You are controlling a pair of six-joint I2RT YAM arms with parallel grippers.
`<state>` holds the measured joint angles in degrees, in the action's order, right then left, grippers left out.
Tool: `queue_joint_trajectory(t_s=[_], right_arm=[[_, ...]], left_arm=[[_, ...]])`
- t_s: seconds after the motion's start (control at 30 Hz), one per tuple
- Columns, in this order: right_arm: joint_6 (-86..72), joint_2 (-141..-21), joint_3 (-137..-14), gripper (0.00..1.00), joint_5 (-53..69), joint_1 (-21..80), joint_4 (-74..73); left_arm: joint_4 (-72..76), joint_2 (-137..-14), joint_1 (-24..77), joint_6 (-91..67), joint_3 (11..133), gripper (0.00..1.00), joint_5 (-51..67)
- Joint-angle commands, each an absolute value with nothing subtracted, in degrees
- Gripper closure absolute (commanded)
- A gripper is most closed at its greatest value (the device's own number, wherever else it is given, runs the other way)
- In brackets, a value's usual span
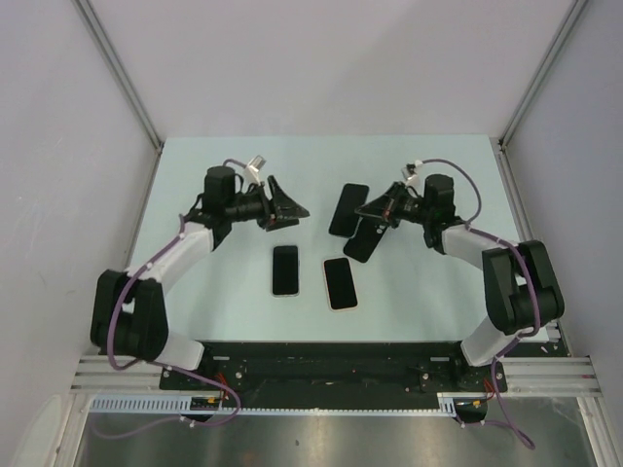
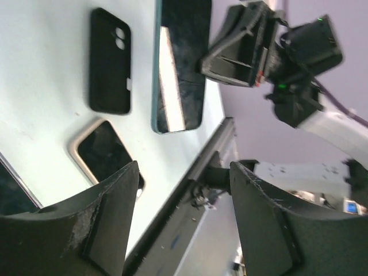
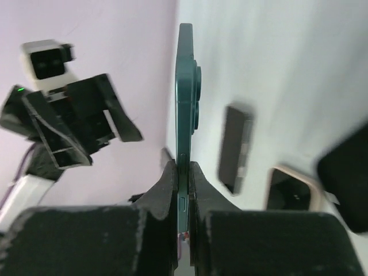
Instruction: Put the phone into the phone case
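Right wrist view shows the right gripper (image 3: pixel 184 172) clenched on one long side of the green phone (image 3: pixel 185 98), pinching it across its thickness, with the camera bump turned toward the table (image 3: pixel 276 69). That hold looks chosen so the back can go down into the phone case (image 1: pixel 362 242) first. In the top view the phone hangs clear of the table, with the case lying flat just beside and partly under it. I cannot tell whether the case's open side faces up. The left gripper (image 1: pixel 287 209) hovers opposite with its jaws released and nothing between them. It faces the phone's free long side, probably placed to steady the case or take the other side. Two other handsets lie nearer the arm bases: a black phone (image 1: pixel 285 269) and a beige-rimmed phone (image 1: pixel 340 283). The beige-rimmed one sits near the case and could be nudged if the case slides. The right gripper's own fingers cover the middle of one long side of the phone, so that side cannot seat until they let go.
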<state>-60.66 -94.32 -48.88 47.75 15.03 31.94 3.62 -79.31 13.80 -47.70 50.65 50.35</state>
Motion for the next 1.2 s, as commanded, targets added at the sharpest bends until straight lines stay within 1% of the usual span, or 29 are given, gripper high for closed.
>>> queue_joint_trajectory(t_s=[0.0,0.13,0.2,0.23,0.27,0.43,0.5,0.73,0.97,1.17], right_arm=[[-47.0,-90.7,-50.8,1.00,44.7,9.1,10.5],[-46.1,-93.3,-50.9,1.00,45.4,7.0,9.2],[-46.7,-95.6,-50.9,1.00,45.7,6.9,10.2],[-46.9,-96.3,-50.9,1.00,45.8,6.9,10.8],[-46.9,-96.9,-50.9,1.00,45.5,6.8,11.0],[-45.0,-100.1,-50.9,1.00,42.5,5.2,9.8],[-45.0,-101.1,-50.8,1.00,42.7,4.7,10.2],[-46.0,-104.2,-51.0,1.00,43.7,3.1,12.9],[-45.2,-108.8,-51.4,1.00,44.4,2.6,12.9],[-43.5,-109.6,-51.5,1.00,43.8,2.6,11.8]], left_arm=[[-10.8,-88.4,17.7,-36.1,62.9,0.33,40.6],[-10.7,-98.2,20.6,-37.1,70.2,0.44,39.6],[-10.7,-104.0,21.3,-37.7,74.0,0.46,40.3],[-10.6,-106.2,22.0,-38.1,75.2,0.51,41.1],[-10.7,-108.9,22.4,-38.1,76.5,0.53,41.2],[-11.2,-115.7,24.5,-38.3,81.8,0.63,40.7],[-11.2,-118.4,25.0,-38.3,83.1,0.65,40.3],[-11.3,-125.1,27.2,-38.5,86.8,0.66,40.2],[-10.8,-128.1,29.1,-39.5,87.1,0.67,38.8],[-9.1,-130.3,30.2,-40.9,86.7,0.72,39.9]])
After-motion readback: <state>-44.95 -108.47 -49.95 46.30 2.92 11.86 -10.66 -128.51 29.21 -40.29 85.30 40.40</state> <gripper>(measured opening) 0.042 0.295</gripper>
